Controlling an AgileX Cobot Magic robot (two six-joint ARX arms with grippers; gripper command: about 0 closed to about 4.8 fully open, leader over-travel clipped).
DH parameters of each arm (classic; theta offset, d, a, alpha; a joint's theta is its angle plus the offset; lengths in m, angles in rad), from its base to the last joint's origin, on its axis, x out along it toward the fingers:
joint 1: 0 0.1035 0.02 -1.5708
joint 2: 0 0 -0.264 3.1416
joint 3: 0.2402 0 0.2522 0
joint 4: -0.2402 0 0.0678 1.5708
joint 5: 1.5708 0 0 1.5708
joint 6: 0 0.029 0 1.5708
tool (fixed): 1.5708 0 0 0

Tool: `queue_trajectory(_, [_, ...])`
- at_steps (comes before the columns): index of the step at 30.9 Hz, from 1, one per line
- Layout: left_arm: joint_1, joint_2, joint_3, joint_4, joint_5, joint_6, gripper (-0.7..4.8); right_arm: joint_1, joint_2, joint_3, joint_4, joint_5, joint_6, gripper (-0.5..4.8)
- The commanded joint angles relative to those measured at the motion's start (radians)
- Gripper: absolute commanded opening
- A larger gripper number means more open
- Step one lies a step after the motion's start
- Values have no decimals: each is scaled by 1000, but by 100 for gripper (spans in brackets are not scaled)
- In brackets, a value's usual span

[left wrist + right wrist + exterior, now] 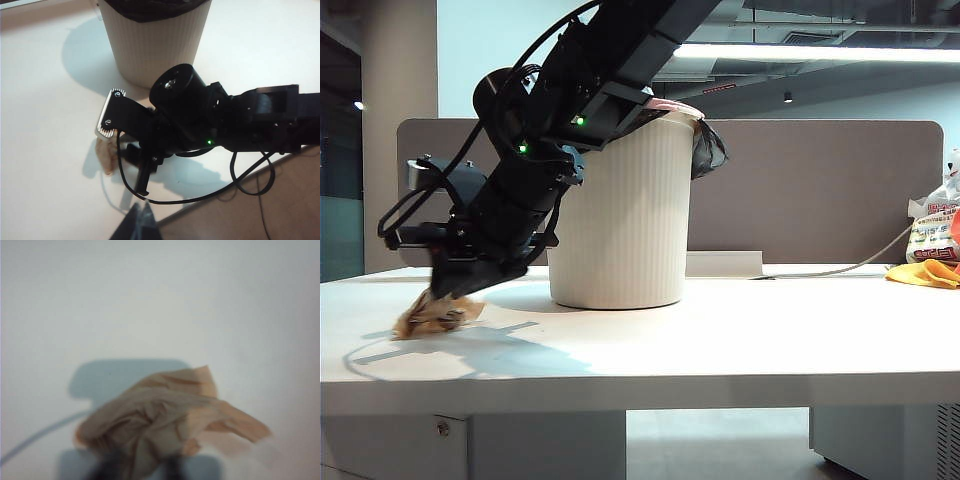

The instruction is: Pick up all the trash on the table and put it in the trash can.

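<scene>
One ball of tan-brown crumpled trash [435, 315] lies on the white table [720, 340] at the far left, left of the trash can [625, 220]. My right arm reaches across from the upper right, and its gripper [450, 290] is down on that ball. In the right wrist view the trash [165, 415] is bunched between the blurred dark fingers of the right gripper [140, 471]. The left wrist view looks down on the right arm, with the trash [106, 155] peeking out beneath it and the trash can [155, 45] behind. My left gripper [142, 222] hangs above, shut and empty.
An orange-yellow cloth [925, 272] and a white printed bag [932, 232] lie at the table's far right. A grey-brown partition [820, 190] runs behind the bin. A grey cable [840, 268] trails along the back. The table's front edge is close to the trash.
</scene>
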Motion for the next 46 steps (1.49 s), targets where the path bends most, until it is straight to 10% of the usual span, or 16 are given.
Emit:
queue_trajectory(1, [-1, -2, 1, -6, 6, 5, -5, 4, -5, 5, 35, -1, 20, -5])
queue_trajectory(15, [-1, -8, 2, 67, 5, 31, -5, -29, -223, 5, -56, -27, 13, -5])
queue_trajectory(27, [-1, 7, 3, 483, 37, 22, -5, -146, -566, 104, -185, 30, -54, -6])
queue_trajectory(46, [-3, 365, 89, 782, 103, -21, -5, -413, -378, 274, -136, -160, -51, -5])
